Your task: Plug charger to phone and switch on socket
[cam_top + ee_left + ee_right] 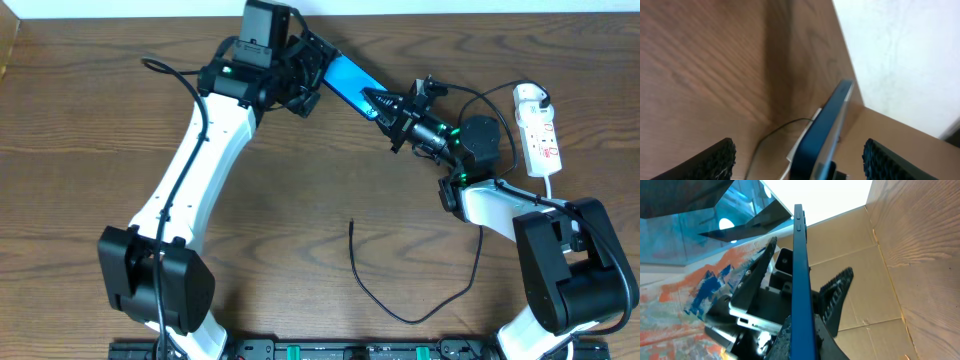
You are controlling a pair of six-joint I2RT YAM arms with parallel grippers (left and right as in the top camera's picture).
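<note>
The ends of the phone (346,83) are covered overhead by the left gripper (304,88) and right gripper (380,101); switch states on the power strip (541,137) are too small to be told.

Your left arm (195,175) stretches from its near-left base up and inward, and the left gripper (303,88) has its fingers (715,160) spread wide, one on each side of the phone (345,80), neither pad touching it. Your right arm (490,200) bends back at the elbow with the wrist pointing left, and the right gripper (385,105) is clamped tight on the phone's other end.
</note>
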